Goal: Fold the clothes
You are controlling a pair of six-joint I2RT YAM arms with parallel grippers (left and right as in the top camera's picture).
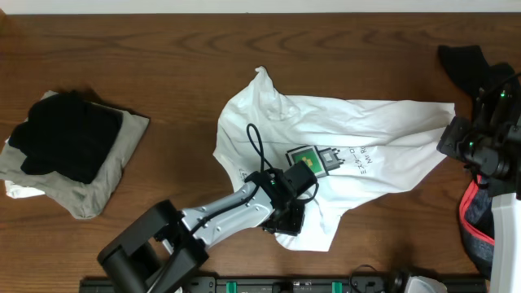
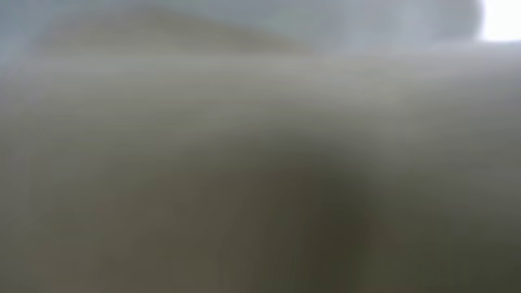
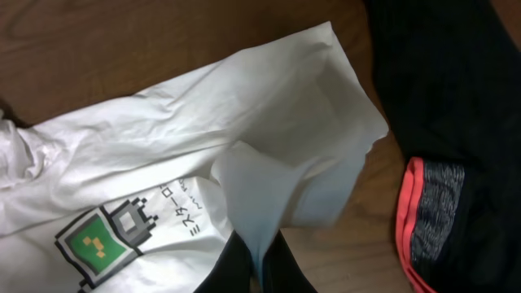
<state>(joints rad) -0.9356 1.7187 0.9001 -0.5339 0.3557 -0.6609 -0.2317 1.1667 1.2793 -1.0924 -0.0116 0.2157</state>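
I see my left arm (image 1: 220, 216) stretched low across the worktop (image 1: 163, 49), left fingers (image 1: 291, 218) pressed into the spread white T-shirt (image 1: 358, 138) at its near hem, grip unreadable. My right fingers (image 3: 285, 275) clamp its right-hand corner.

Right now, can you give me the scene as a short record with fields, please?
table: brown wood
shirt: white T-shirt, crumpled, spread in the middle, green logo facing up
left gripper: on the shirt's near edge; open or shut unclear
right gripper: shut on the shirt's right corner
right side: black garment with red trim
left side: folded pile, black piece on top
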